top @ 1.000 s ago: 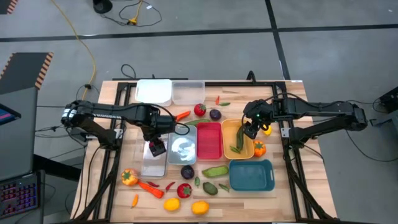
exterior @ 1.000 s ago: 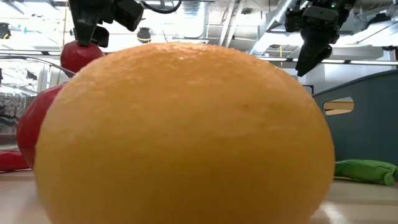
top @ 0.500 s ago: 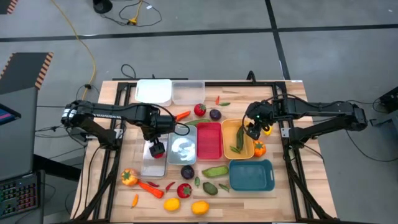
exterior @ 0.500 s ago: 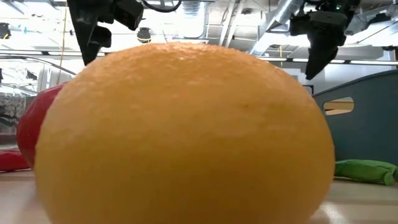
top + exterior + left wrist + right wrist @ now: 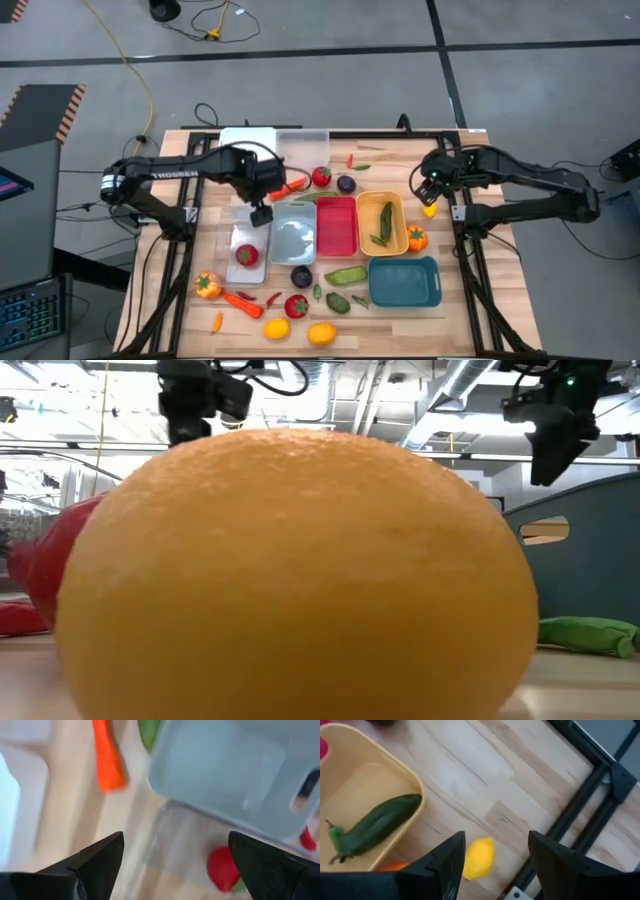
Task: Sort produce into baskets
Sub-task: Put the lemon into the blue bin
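A: Where did we find the left gripper [image 5: 261,212]?
B: Open and empty, above the clear basket's far edge; the red tomato [image 5: 247,254] lay in the clear basket [image 5: 236,262].
A: And the right gripper [image 5: 430,188]?
B: Open, over the lemon [image 5: 429,209].
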### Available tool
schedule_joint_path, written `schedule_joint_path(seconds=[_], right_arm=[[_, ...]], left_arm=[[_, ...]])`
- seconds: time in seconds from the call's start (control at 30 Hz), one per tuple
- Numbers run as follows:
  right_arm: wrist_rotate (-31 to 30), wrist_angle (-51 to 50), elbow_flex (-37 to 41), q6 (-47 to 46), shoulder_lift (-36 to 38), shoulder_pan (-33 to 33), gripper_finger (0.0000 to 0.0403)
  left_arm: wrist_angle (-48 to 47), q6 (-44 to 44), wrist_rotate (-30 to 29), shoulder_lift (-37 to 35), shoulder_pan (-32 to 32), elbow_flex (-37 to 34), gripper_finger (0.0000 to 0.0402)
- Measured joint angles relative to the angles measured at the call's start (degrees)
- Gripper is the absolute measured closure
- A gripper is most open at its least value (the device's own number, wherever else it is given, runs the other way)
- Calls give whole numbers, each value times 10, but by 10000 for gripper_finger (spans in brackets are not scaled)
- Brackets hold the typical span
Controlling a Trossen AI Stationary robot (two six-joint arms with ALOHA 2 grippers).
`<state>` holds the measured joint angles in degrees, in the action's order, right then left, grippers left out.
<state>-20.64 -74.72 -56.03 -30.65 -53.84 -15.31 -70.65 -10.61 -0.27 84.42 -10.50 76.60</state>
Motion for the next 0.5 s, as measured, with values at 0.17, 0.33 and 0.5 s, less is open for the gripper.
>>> schedule_joint_path(seconds=[0.17, 0.33, 0.5], right_arm=[[22, -2, 0, -36, -7, -2, 159], [24, -3, 0, -62, -34, -3, 159], [24, -40, 0, -119, -71, -3, 159]], left_arm=[[82, 51, -2, 0, -34, 0, 57], [140, 76, -5, 0, -48, 0, 57], [161, 101, -5, 0, -49, 0, 57]])
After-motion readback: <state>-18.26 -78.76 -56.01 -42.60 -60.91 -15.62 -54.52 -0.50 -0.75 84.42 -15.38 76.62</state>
